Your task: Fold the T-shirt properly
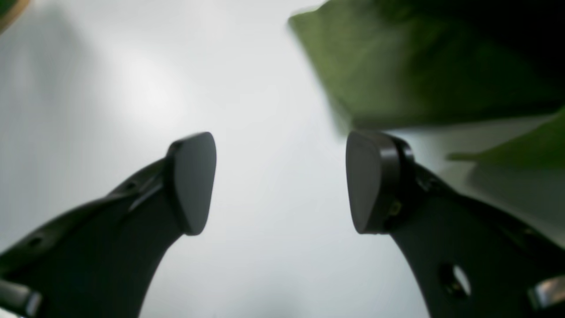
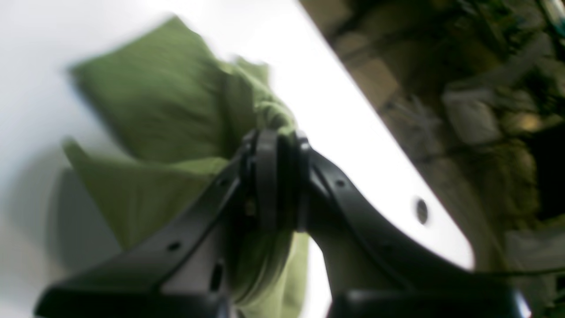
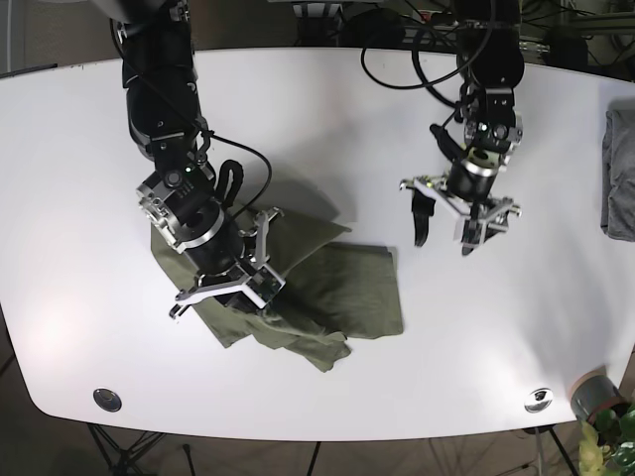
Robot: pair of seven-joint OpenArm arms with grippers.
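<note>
The olive green T-shirt [image 3: 357,297] lies partly folded on the white table [image 3: 327,119], left of centre. My right gripper [image 3: 266,238] is shut on a bunched edge of the shirt and holds that fold lifted above the rest. In the right wrist view the gripper [image 2: 278,141] has its fingers pressed together on green fabric [image 2: 154,97]. My left gripper [image 3: 444,235] hangs open and empty over bare table, to the right of the shirt. In the left wrist view the gripper [image 1: 281,183] has its pads wide apart, with a corner of the shirt [image 1: 419,66] at upper right.
A grey folded cloth [image 3: 620,178] lies at the table's right edge. Metal discs [image 3: 106,399] [image 3: 539,399] sit near the front corners. A small pot [image 3: 593,395] and plant stand off the front right corner. Cables [image 3: 397,59] hang at the back.
</note>
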